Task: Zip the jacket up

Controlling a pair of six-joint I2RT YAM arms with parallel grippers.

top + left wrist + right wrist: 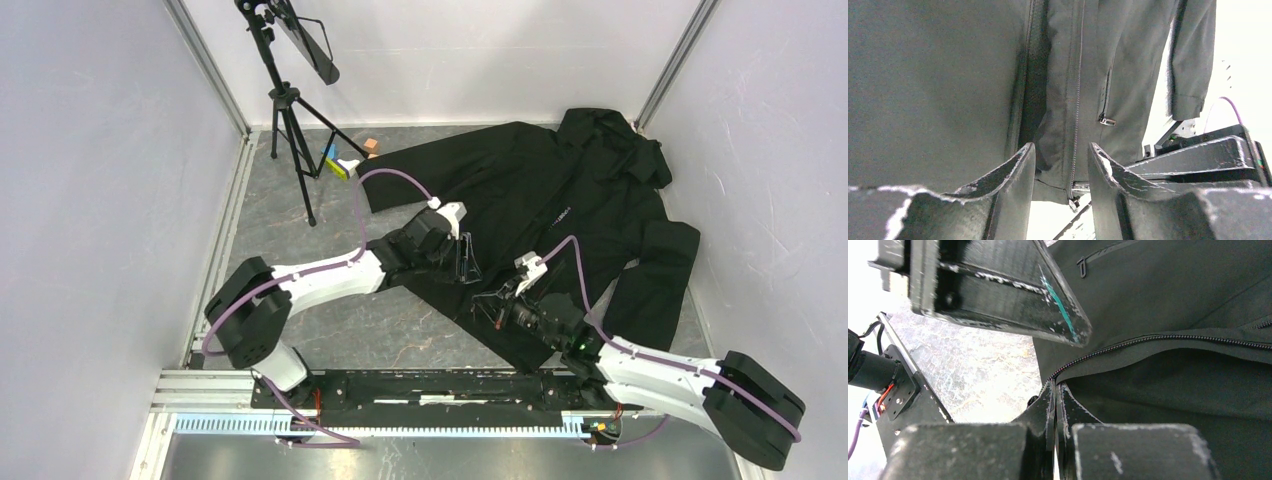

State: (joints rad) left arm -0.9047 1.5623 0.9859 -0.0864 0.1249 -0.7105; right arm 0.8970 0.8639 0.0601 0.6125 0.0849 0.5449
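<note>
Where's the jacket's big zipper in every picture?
Top external: too dark to pick out on the black jacket.
Left wrist: the zipper runs up the middle, above the left pincer.
Right wrist: it runs from the right pincer to the right side.
Shared landmark: the jacket's bottom edge, where the zipper ends.

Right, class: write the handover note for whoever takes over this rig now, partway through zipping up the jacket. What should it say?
Left gripper: open, holding nothing, hovering over the zip near the hem.
Right gripper: shut, apparently pinching the jacket at the hem, where the zip starts.
Position: the jacket lies spread on the table, hood at the far right.
Done: hem anchored.
Left to do: the front looks unzipped, with the slider apparently down at the hem. Grasp it with the left gripper and draw it toward the collar.
</note>
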